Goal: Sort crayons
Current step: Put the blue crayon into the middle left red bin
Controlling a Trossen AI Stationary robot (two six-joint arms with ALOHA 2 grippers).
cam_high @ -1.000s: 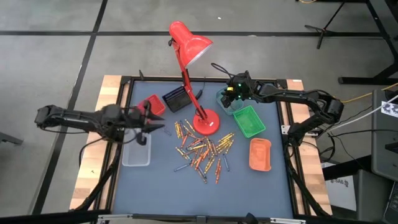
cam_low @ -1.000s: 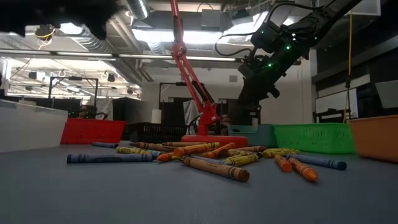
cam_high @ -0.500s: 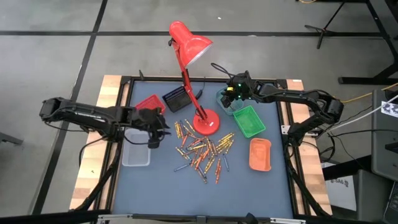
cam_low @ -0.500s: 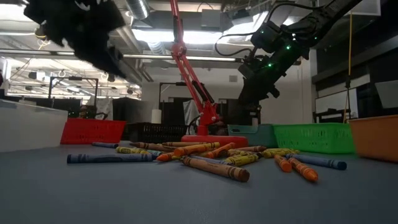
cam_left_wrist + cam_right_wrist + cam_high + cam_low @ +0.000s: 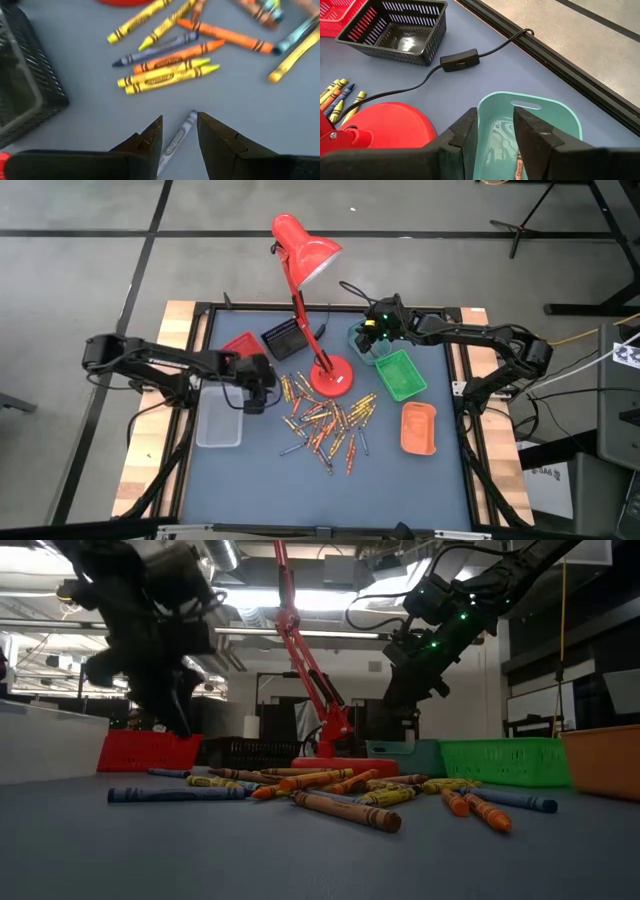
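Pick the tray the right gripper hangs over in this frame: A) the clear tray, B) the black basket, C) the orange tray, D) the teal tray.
D: the right wrist view shows the right gripper directly above the teal tray, with one crayon lying inside it.

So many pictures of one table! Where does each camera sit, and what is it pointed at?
High view: above, looking straight down on the table, both arms, the red lamp.
Low view: at table height, level across the crayons; both arms come from above.
Left wrist view: on the left arm, past the open left pincer to a grey crayon.
Right wrist view: over the teal tray, right pincer open.
The high and low views share the lamp.
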